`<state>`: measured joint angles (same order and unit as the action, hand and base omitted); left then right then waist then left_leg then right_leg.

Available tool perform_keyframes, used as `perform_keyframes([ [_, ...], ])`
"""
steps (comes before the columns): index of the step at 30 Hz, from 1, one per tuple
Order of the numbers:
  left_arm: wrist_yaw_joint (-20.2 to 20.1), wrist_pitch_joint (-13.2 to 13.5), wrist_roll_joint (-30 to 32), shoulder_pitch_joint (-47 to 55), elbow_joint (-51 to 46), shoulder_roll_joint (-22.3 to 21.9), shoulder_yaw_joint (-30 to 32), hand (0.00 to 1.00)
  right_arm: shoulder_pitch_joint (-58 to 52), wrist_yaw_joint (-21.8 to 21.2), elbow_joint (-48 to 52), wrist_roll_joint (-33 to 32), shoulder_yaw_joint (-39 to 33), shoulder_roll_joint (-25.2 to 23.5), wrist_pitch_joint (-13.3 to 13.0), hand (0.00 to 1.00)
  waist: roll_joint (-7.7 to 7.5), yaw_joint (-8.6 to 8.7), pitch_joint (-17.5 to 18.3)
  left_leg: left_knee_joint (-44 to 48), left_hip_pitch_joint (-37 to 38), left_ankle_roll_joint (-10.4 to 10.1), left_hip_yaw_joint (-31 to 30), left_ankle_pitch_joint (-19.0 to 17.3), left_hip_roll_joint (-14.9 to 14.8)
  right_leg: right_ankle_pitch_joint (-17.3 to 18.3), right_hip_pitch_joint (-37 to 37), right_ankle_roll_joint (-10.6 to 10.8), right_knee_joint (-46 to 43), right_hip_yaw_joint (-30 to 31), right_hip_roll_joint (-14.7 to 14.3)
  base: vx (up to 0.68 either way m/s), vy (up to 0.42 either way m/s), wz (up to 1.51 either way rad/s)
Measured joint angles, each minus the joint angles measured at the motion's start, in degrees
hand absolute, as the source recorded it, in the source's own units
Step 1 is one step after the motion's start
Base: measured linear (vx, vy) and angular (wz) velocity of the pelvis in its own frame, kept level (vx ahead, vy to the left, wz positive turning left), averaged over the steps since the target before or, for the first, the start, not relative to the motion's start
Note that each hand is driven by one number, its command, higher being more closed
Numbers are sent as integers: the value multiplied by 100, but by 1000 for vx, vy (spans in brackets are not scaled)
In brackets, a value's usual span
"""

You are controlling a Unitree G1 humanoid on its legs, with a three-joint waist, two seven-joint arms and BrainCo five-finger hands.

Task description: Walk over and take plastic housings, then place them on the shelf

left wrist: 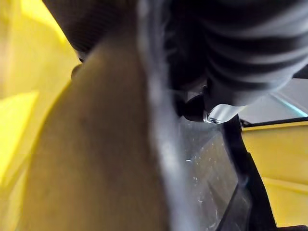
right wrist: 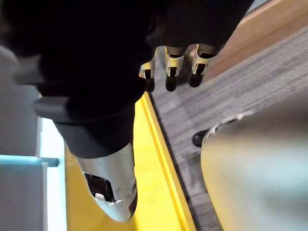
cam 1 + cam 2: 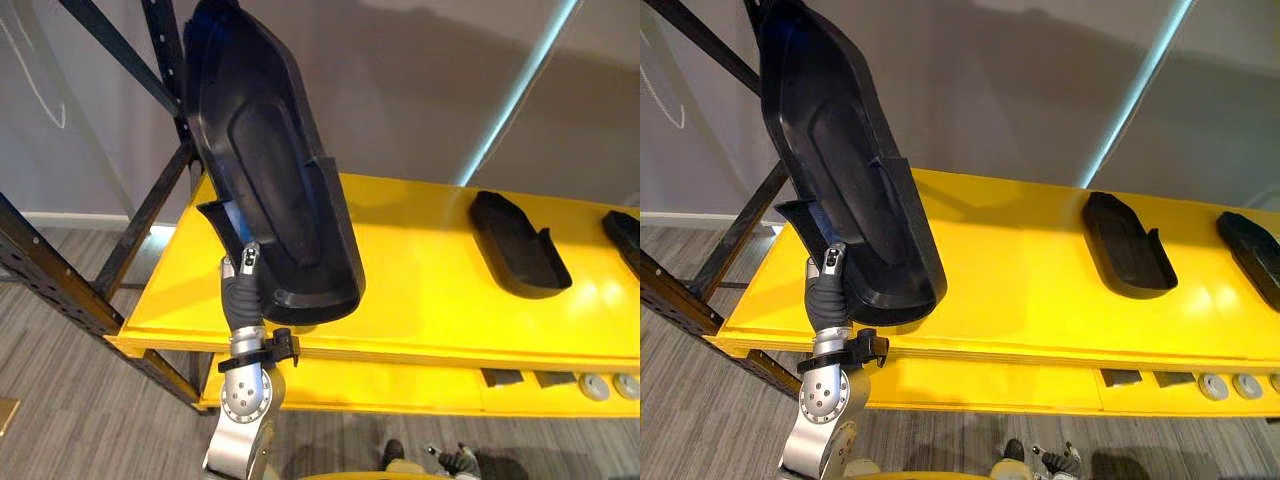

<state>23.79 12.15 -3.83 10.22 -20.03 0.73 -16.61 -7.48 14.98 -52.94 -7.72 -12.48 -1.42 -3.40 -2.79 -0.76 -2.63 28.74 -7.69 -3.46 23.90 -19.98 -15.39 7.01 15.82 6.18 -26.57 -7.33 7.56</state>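
Left hand [image 3: 243, 282], thumb clamped on the lower rim, holds the black housing [image 3: 270, 160] steeply on end over the left end of the yellow shelf [image 3: 420, 290], its long axis judged to need tipping flat; right hand [image 2: 167, 72] hangs slack, empty.

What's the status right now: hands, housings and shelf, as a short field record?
left hand: left hand, fingers gripping the lower edge of the held housing
held housing: black, raised and steeply tilted over the left part of the shelf, not yet laid flat
placed housings: second housing and third housing, lying flat on the shelf's right part, apart
right hand: right hand, fingers relaxed, holding nothing
lower level: small parts
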Motion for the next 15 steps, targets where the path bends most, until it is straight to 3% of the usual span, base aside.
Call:
perform_keyframes([
  [1, -4, -2, 2, -2, 22, -10, -12, 100, -5, -15, 3, -9, 7, -10, -4, 0, -11, 4, -2, -81, 62, 1, 22, 31, 67, 270, -57, 2, -114, 153, -157, 8, 30, -35],
  [2, -38, -11, 14, -18, 38, -27, -86, 100, -37, -20, 8, -41, 6, -16, -9, 0, -11, 71, 5, -192, 109, 17, 27, 89, 200, 685, -144, -114, -85, 471, -442, 42, -9, 0],
  [3, -67, -16, 25, -17, 43, -56, -131, 100, -49, -22, 8, -73, 1, -11, -9, 0, -24, 114, 10, -235, 99, 25, 8, 123, 256, 814, -188, -266, 17, 709, -538, 54, -30, 23],
  [4, -130, -88, 126, -6, 50, -157, -190, 100, -100, -16, 54, -119, -53, 12, -30, 0, 60, 199, -31, -349, 128, 16, -82, 211, 371, 753, -272, -360, 72, 914, -613, 146, -141, 43],
  [5, -254, -119, 354, -20, 53, -243, -174, 100, -124, -27, 60, -125, -105, -52, -32, 0, 70, 211, -45, -924, 477, -97, -403, 573, 435, 642, -666, -528, 344, 792, -654, 116, -165, 49],
  [11, -265, -127, 355, -19, 296, -252, -37, 100, -150, -30, 147, -126, -114, -57, -32, 0, 88, 146, -12, -1307, 631, -125, -499, 841, 441, 409, -882, -584, 780, 717, -715, 3, -45, 11],
  [15, -265, -318, 420, -17, 557, -256, 185, 100, -199, -30, 150, -122, -125, -64, -32, 0, 100, 147, 2, -1488, 644, -122, -497, 930, 437, 137, -1060, -540, 1241, 729, -758, -87, 25, -1],
])
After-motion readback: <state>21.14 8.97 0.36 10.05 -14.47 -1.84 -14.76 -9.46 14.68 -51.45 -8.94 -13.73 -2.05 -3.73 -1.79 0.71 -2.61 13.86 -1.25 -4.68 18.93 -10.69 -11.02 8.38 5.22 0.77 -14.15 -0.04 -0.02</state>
